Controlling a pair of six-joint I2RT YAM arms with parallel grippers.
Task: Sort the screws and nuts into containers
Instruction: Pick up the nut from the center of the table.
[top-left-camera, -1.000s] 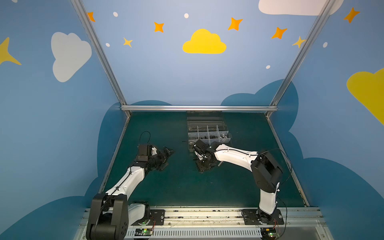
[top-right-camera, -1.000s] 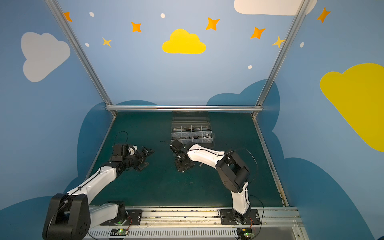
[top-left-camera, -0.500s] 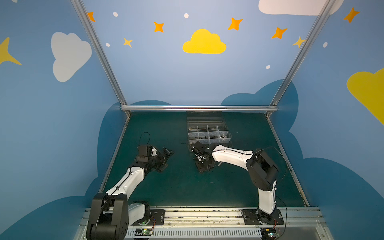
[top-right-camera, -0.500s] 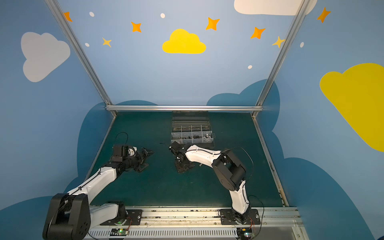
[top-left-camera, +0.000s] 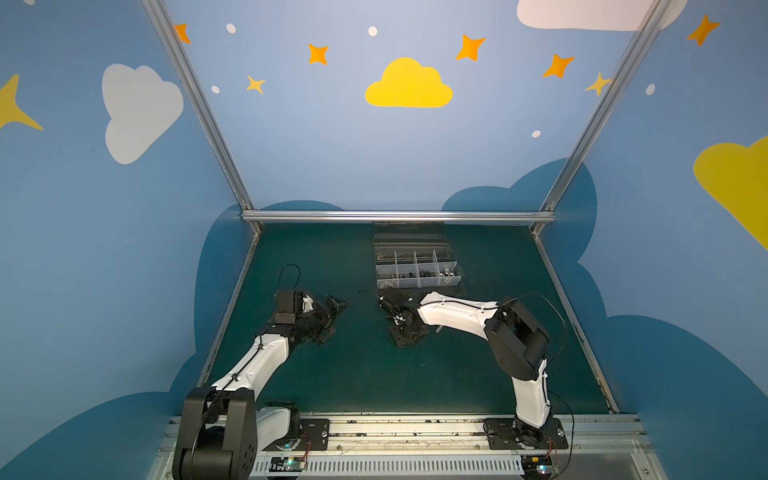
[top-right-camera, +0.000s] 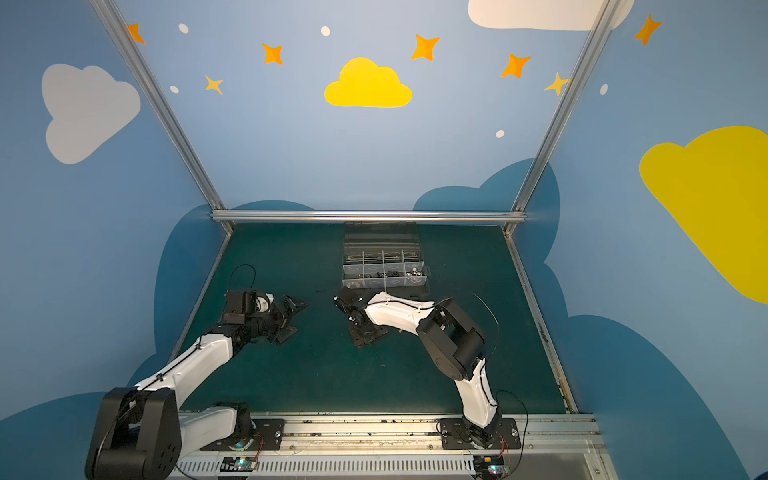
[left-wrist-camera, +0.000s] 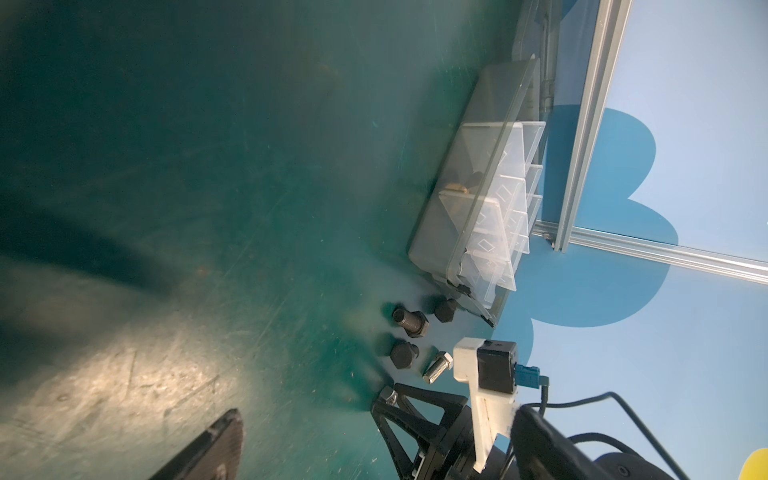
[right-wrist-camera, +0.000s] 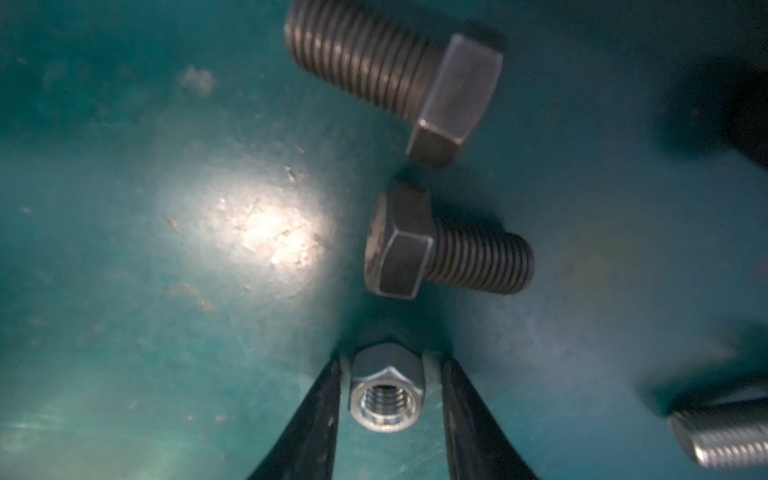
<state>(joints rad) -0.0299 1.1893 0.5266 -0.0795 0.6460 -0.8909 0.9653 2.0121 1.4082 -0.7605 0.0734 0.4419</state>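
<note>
On the table (top-left-camera: 332, 374) near the organiser box (top-left-camera: 419, 283), we see the right fingers (right-wrist-camera: 320, 415) narrowly bracketing a silver nut (right-wrist-camera: 386, 399), grip uncertain; left fingers (top-left-camera: 337, 305) wide. Next: pinch, lift, carry to a compartment (top-left-camera: 435, 259).

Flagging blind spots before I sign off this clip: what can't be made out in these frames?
- Grip: in the right wrist view the right gripper flanks the silver nut; blur hides whether its fingers touch it.
- organiser box contents: too small in both top views; translucent walls veil them in the left wrist view.
- silver screw: cut off by the right wrist frame's edge.
</note>
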